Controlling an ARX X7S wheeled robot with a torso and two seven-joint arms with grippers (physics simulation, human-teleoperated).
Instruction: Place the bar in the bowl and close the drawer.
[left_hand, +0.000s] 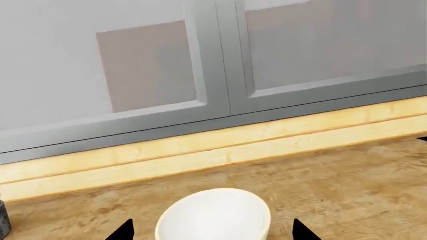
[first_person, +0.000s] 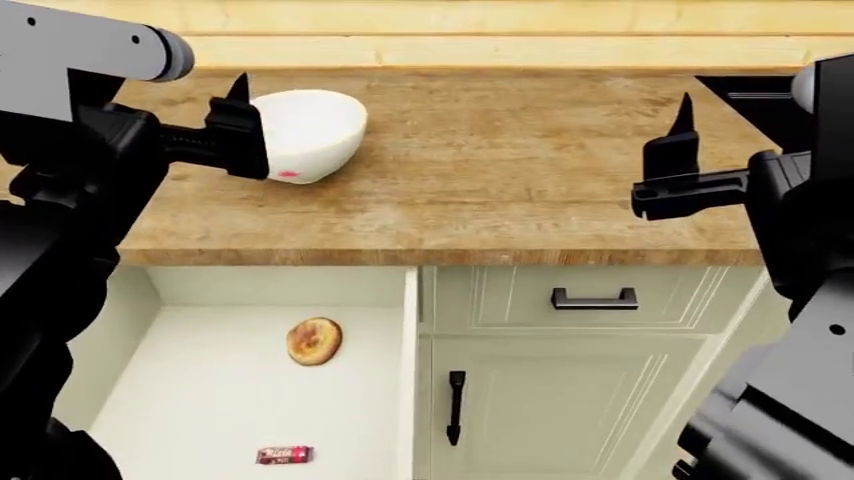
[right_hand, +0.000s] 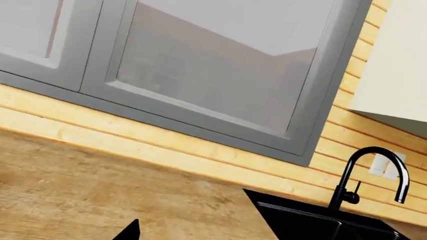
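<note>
The white bowl (first_person: 318, 128) with a pink-red mark stands on the wooden counter at the back left. In the left wrist view the bowl (left_hand: 215, 215) sits between my two black fingertips (left_hand: 123, 231). My left gripper (first_person: 254, 128) is open at the bowl's left side and holds nothing. The golden-brown round pastry (first_person: 315, 341) lies on the floor of the open pale drawer (first_person: 200, 400) below the counter. My right gripper (first_person: 681, 160) hovers open and empty over the counter's right part. One of its fingertips (right_hand: 130, 231) shows in the right wrist view.
A small red wrapped candy (first_person: 283, 455) lies near the drawer's front. A narrower drawer front with a black handle (first_person: 594, 297) and a cabinet door (first_person: 455, 405) are to the right. A black sink (first_person: 761, 95) with a black faucet (right_hand: 353, 180) is at the counter's right. A grey pot (left_hand: 3, 220) stands left of the bowl.
</note>
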